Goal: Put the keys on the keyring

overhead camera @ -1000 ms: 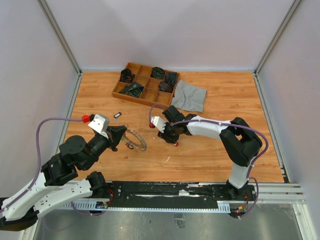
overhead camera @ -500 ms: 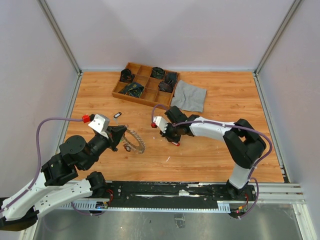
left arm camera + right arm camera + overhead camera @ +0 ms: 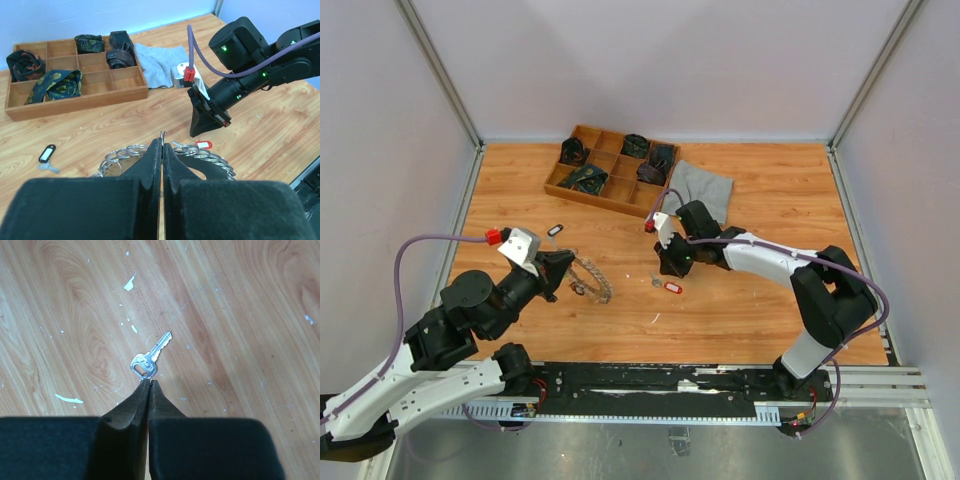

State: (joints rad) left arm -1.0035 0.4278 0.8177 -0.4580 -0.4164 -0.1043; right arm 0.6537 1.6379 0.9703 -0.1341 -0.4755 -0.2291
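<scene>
Wood tabletop [image 3: 240,315]: key [image 3: 154,352] lies just past the shut right claw [image 3: 149,382], shaft pointing away up-right; left claw [image 3: 161,144] pinches keyring [image 3: 212,159].

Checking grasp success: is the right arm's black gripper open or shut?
Shut on nothing: the right gripper fingers meet, and the small silver key lies on the wooden table beyond their tips.
</scene>
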